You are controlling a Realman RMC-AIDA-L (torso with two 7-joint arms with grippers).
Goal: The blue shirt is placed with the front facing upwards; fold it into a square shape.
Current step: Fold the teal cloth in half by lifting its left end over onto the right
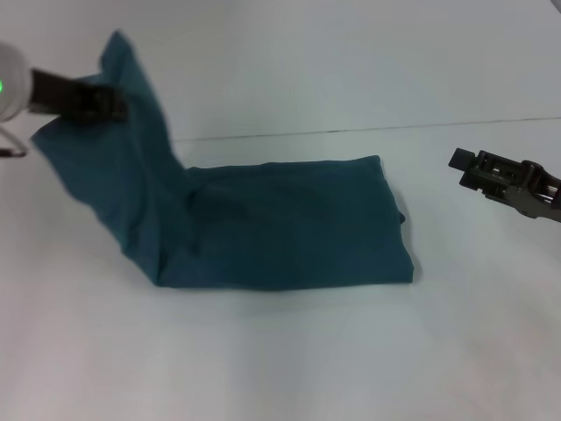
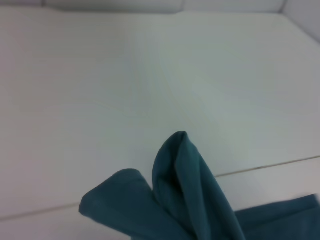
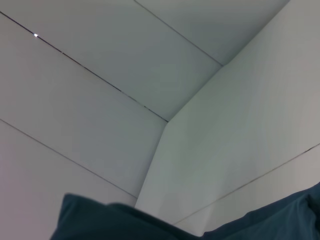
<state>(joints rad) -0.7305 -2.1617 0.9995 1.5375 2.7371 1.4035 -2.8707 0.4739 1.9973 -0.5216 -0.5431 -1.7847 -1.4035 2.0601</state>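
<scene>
Blue shirt [image 1: 289,224]: lies on the white table [image 1: 289,360] as a long folded band, its left end raised. Left gripper [image 1: 112,103]: jaws closed on that raised end, held high, seemingly so the cloth can be carried across for the next fold. Right gripper [image 1: 465,168]: kept off the cloth, just past the band's right end; whether its jaws are open cannot be told.

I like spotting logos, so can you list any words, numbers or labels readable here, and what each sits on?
None can be read in any view.
The blue shirt shows only plain teal cloth, with no lettering in sight.
The left gripper, holding up one end of it, and the right gripper, off to the side, carry no legible marking.
</scene>
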